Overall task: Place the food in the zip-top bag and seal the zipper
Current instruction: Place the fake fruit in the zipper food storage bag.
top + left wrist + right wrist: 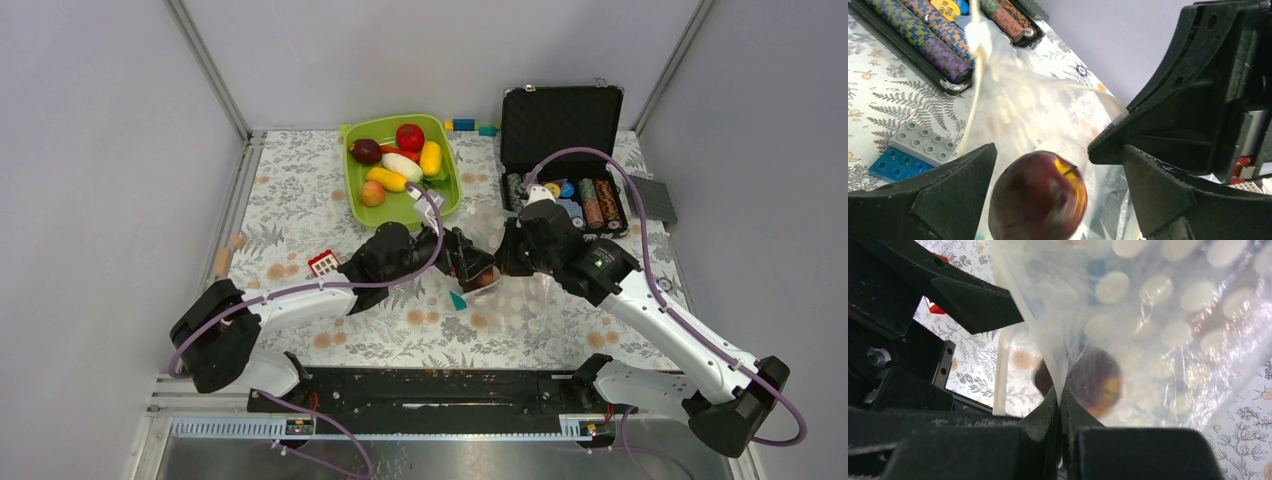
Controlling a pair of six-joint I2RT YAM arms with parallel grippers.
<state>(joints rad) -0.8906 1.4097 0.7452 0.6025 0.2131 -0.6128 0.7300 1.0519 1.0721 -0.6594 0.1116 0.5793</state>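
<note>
A dark red toy apple (1038, 197) with a yellow patch sits blurred between the wide-apart fingers of my left gripper (1058, 152), touching neither, at the mouth of the clear zip-top bag (1023, 110). My right gripper (1060, 400) is shut on the bag's mouth edge and holds it up; the apple (1093, 382) shows through the plastic. The zipper strip (1000, 370) hangs beside the pinch. In the top view the left gripper (470, 265) and right gripper (508, 262) meet over the bag (520, 300), with the apple (487, 279) between them. More food (400, 160) lies in the tray.
The lime-green tray (352, 170) stands at the back centre. An open black case (560, 120) with poker chips (933, 40) is at the back right. Grey and blue blocks (923, 142) lie beside the bag. A teal block (458, 300) and a red-white piece (322, 263) lie on the cloth.
</note>
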